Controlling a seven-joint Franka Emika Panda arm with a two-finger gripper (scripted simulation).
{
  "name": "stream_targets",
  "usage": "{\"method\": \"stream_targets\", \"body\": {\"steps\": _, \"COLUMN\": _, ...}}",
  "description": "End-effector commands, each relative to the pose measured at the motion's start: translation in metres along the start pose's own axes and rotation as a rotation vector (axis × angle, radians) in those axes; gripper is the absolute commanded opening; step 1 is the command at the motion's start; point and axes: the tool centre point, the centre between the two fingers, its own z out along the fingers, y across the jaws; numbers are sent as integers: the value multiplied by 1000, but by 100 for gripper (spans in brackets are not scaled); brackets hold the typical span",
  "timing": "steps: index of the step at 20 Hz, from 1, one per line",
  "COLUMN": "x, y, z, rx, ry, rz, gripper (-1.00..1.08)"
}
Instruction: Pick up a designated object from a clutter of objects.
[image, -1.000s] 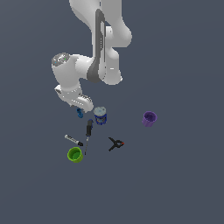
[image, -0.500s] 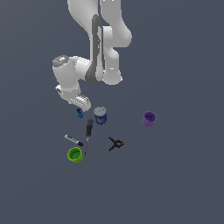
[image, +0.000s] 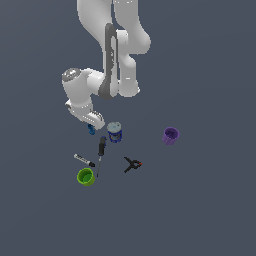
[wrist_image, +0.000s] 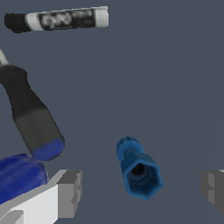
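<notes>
Grey floor; gripper jaws wide, blue piece between them — untouched. Risk: screwdriver and can crowd one finger — closing could snag them.

I count two cups: green cup, purple cup. One each: blue can, screwdriver, marker, clamp, tiny blue piece.

1. Blue piece: in the exterior view mostly visible under the gripper; shape too small to tell.
2. Can: wrist view cuts it off at the edge; a finger covers part.
3. Screwdriver: shaft cut off by the wrist picture's edge.
4. Gripper fingertips: hidden in the exterior view.
</notes>
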Motion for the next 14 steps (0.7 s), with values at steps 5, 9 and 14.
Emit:
{"method": "stream_targets", "body": {"steps": 5, "x": -1, "y": 1, "z": 26, "rx": 0, "ry": 0, "rz": 2, "gripper": 100}}
{"method": "stream_targets", "body": {"steps": 9, "x": -1, "y": 1, "z": 33, "rx": 0, "ry": 0, "rz": 2, "gripper": 100}}
{"method": "stream_targets", "body": {"steps": 14, "x": 0, "y": 1, "z": 33, "rx": 0, "ry": 0, "rz": 2, "gripper": -100}}
